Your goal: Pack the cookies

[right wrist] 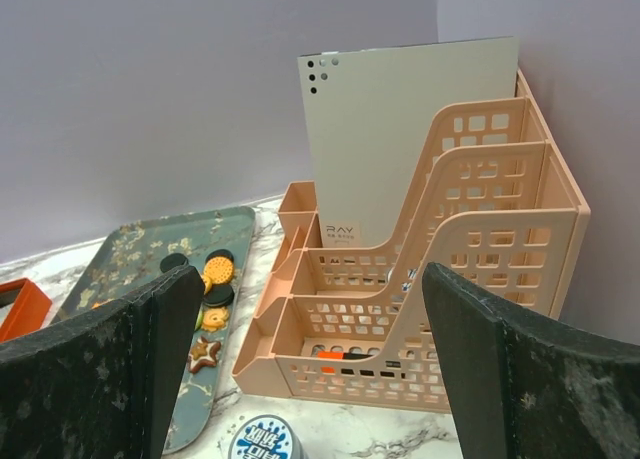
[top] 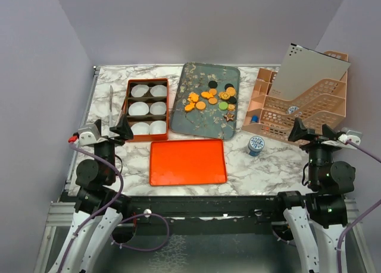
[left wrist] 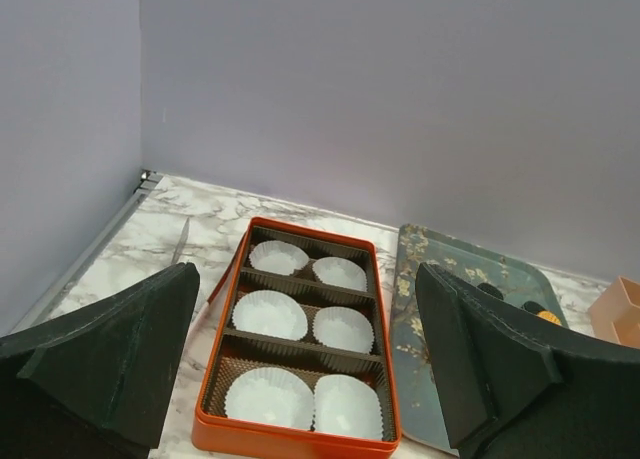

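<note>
Our left gripper (top: 110, 132) and right gripper (top: 312, 132) gape empty, flanking the tray (top: 190, 121); we should pinch the tongs just left of the orange box with the left gripper, squarely.

You see the cookies (top: 213, 97) scattered on the floral tray (top: 190, 121), with the orange box (top: 127, 109) just left of it. Your left end effector (top: 116, 132) and right end effector (top: 311, 132) are spread wide and empty.
</note>
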You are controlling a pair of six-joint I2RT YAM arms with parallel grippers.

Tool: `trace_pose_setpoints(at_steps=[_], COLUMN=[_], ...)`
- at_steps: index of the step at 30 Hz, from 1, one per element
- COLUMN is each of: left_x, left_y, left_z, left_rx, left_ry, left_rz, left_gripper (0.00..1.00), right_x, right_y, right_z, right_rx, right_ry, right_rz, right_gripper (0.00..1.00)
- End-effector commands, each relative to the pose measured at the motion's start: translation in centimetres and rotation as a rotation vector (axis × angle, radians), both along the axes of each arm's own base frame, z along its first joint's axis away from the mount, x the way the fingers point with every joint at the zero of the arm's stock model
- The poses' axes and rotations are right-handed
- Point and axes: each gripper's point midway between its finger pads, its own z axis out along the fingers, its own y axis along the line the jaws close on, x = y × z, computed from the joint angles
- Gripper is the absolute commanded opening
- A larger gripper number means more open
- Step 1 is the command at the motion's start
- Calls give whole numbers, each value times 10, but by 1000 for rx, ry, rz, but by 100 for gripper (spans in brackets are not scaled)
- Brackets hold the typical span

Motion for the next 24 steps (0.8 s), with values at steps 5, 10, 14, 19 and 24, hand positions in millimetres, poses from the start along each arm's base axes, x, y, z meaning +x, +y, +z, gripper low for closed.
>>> trace_pose_setpoints(at_steps=[5,10,14,19,24], left_x=[12,24,40,70,107], left_y=[0,-2,-3,-11,-7], left_z=[-8,-17,-32,-49,-71], left_rx=[34,70,101,132,156], left_ry=[41,93,179,314,477], left_rz=[6,6,16,11,51], left_gripper=[99,99,99,99,99], right_x=[-6,-10,-14,-21,-24], right_y=[-2,-6,-7,-5,-1], right_z=[5,4,7,9,11], right_rx=[6,17,26,31,41], right_ry=[-45,-55,-68,-93,-110], right_rz=[-9,-29,-33,-24,1], right_gripper=[100,100,100,100,100])
